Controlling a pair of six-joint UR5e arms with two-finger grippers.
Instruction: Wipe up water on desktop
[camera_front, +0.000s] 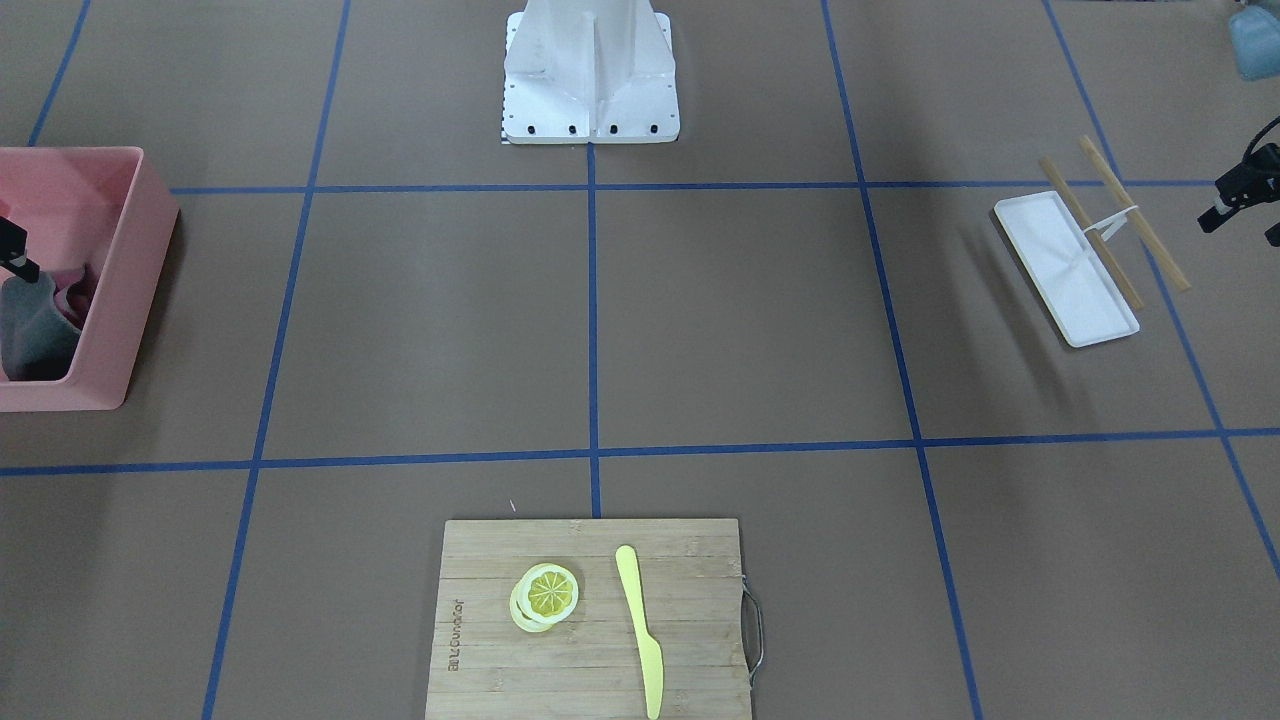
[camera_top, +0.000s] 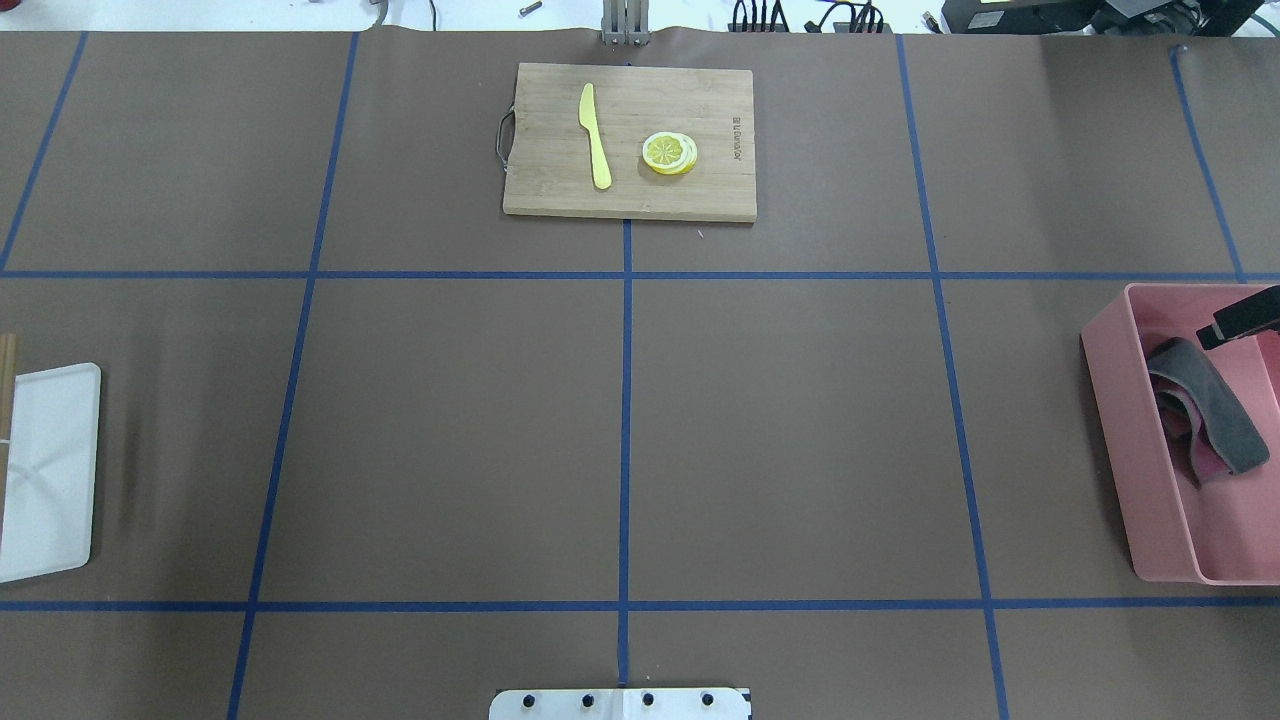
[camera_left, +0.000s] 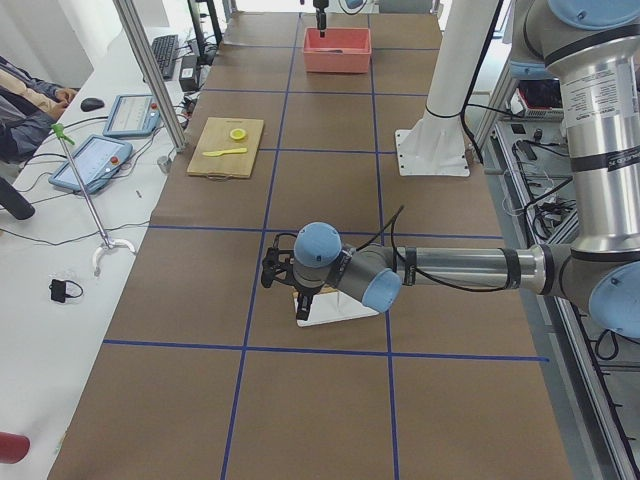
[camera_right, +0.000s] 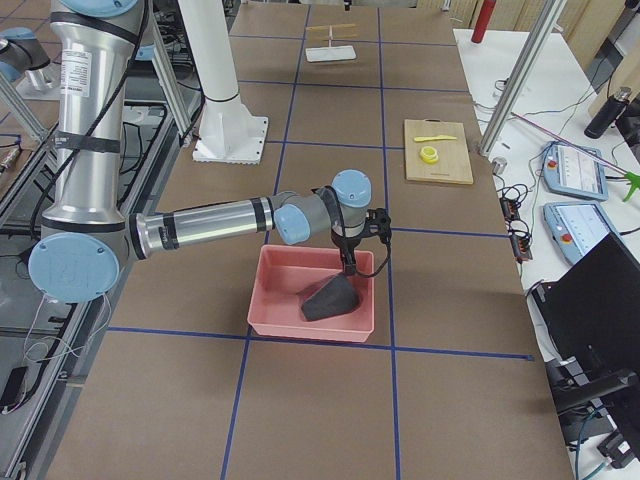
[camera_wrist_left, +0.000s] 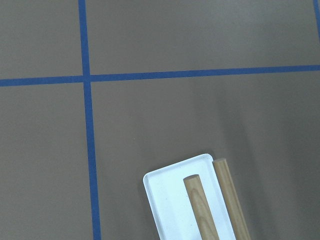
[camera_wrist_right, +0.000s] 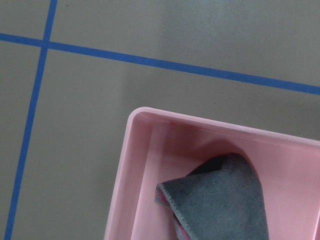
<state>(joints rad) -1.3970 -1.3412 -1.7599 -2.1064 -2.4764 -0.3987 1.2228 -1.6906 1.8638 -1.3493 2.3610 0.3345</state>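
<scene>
1. The desktop (camera_top: 780, 430) is brown and crossed by blue tape lines; it fills the whole scene before you.
2. Right gripper (camera_right: 350, 270): above the pink bin (camera_top: 1120, 450) at the right edge; its fingertips are wide apart above the grey cloth (camera_top: 1215, 420).
3. Left gripper (camera_front: 1235, 200): at the far left end, just beside the white tray (camera_front: 1065, 270) and the two wooden sticks (camera_front: 1135, 215) across it; its fingers are wide apart.
4. Cutting board (camera_top: 550, 190): far centre; lemon slices (camera_top: 669, 153) lie on its right half, a yellow knife (camera_top: 595, 135) on its left.
</scene>
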